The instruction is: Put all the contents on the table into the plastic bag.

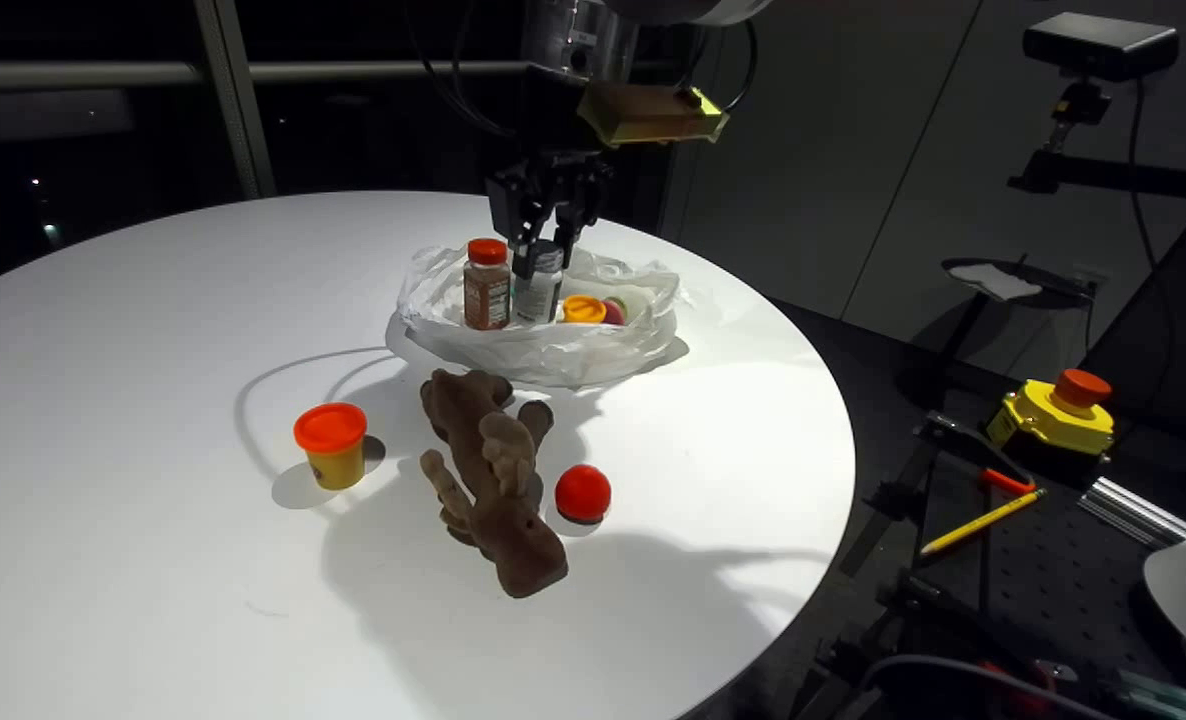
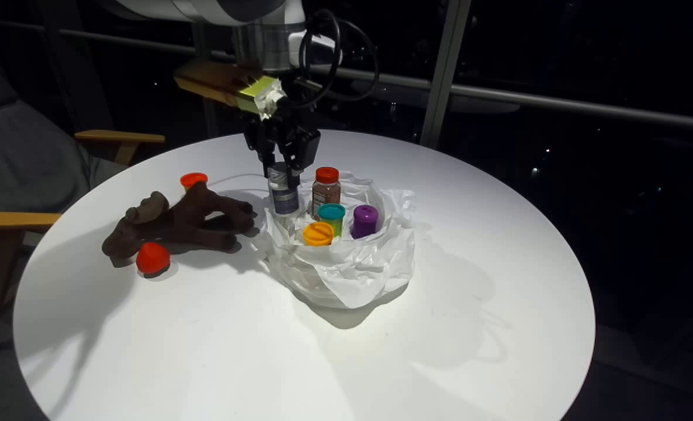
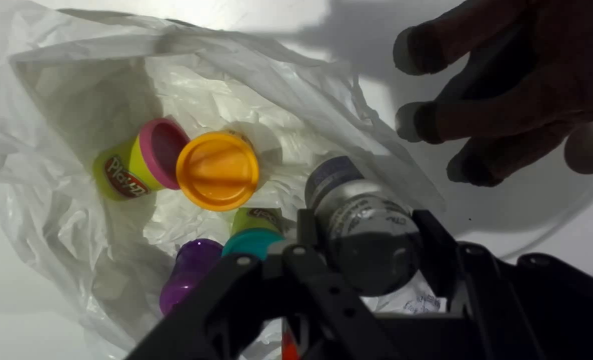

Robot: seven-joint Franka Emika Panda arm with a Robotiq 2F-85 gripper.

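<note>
While its fingers [image 3: 434,250] are standing partway apart, the gripper [image 3: 366,230] is clamping the grey-white bottle [image 1: 537,300] just inside the rim of the plastic bag [image 1: 563,358]; in an exterior view, the brown plush animal [image 1: 469,425] and a red object [image 1: 583,493] are lying between it and the near edge of the table [image 1: 153,400]

I see black in the windows [image 2: 592,181], pricked by a few specks of light [image 2: 535,171], with a pale rail [image 2: 557,104] and an upright [image 2: 446,70] crossing them. A wall [image 1: 823,150] with thin seams [image 1: 913,155] drops to a dim floor [image 1: 868,355], and over in the gloom stands a grey-cushioned armchair [image 2: 31,152] with wooden armrests [image 2: 121,137].
</note>
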